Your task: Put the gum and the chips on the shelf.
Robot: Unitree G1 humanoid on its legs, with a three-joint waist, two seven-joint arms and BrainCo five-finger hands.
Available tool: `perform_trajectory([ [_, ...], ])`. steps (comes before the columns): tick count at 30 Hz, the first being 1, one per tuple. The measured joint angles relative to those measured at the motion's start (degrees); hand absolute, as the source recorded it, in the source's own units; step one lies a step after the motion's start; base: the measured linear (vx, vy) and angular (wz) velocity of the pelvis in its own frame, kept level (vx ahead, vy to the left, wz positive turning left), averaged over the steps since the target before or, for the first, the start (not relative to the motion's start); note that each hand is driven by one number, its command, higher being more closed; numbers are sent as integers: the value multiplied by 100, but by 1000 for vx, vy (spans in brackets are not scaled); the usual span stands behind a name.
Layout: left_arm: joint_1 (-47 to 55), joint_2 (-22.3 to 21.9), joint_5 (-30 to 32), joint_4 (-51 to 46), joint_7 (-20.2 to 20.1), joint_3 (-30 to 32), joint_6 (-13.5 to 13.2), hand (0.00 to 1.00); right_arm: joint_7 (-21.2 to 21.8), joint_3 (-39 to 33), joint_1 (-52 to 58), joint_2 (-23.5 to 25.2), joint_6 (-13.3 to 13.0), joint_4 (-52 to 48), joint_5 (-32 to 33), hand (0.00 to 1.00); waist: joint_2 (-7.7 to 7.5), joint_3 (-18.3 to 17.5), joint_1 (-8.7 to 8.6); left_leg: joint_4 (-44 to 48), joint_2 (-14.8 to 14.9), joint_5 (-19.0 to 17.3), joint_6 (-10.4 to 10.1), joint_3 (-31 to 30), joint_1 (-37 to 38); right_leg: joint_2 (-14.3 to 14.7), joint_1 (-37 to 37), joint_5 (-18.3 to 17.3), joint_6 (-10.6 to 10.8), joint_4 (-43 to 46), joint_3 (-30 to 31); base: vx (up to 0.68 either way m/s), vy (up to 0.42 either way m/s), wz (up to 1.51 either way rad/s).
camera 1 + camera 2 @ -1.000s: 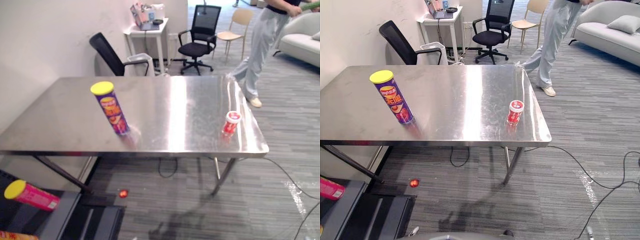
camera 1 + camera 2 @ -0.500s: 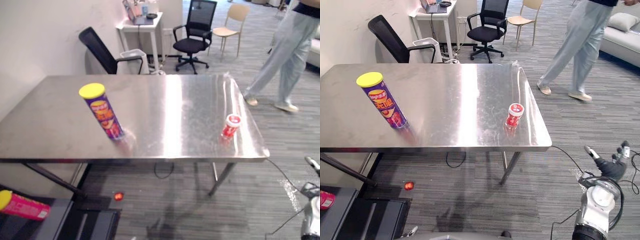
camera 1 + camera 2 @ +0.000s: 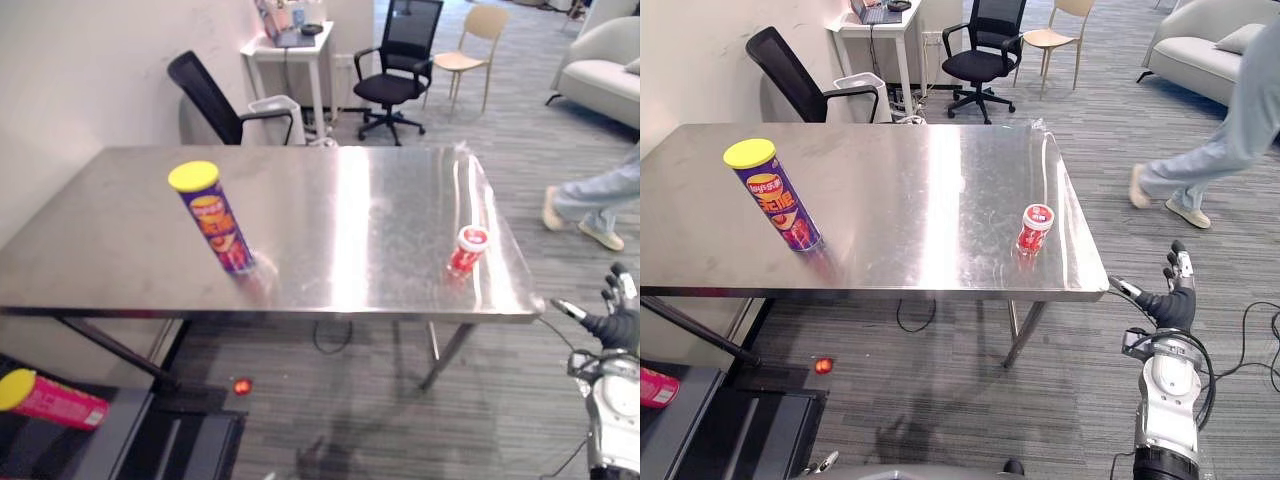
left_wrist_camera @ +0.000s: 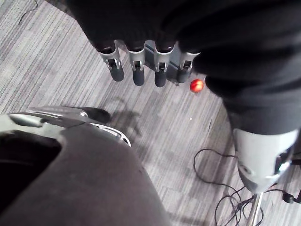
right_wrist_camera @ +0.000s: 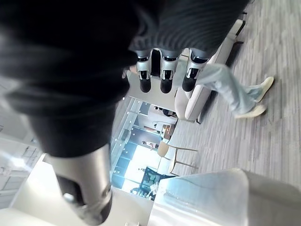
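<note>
Red gum [image 3: 1035, 228] near table's [image 3: 940, 170] right edge | right hand [image 3: 1170, 300] beyond, fingers spread | left hand [image 4: 137, 70] fingers straight

The right hand [image 3: 1168, 303] has risen into view at 4 o'clock, fingers spread, while the person [image 3: 1225, 150] has walked off toward 3 o'clock.

Head stereo views share the table [image 3: 380, 220] from above; the left wrist view faces the floor [image 4: 70, 61], the right one looks across the room.
</note>
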Motion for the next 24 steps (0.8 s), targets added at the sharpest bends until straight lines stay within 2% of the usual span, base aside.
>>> perform_trajectory([
  [6,78,2,0,1,8,-14,3,0,65,417,-159,-10,-11,-91,16,0,-29,24,25,30,-1,0,1,-53,-33,-3,-8,0,0,21,-25,-6,-5,2],
  [14,67,8,4,-11,29,-13,3,0,65,537,-534,-10,-12,-117,17,0,-34,135,83,36,-6,6,8,-150,-83,0,-9,0,0,19,-81,-1,-5,4],
  [17,61,33,6,-47,60,-13,3,0,-32,587,-766,-9,-12,-12,17,0,-70,252,141,35,-9,9,12,-160,-91,0,-13,1,-1,18,-89,0,0,0],
  [24,49,42,12,-45,130,-41,4,0,-185,737,-1299,-9,-9,428,18,0,-85,387,160,34,-28,10,14,-191,-116,-11,-9,4,-6,19,-98,0,0,0],
])
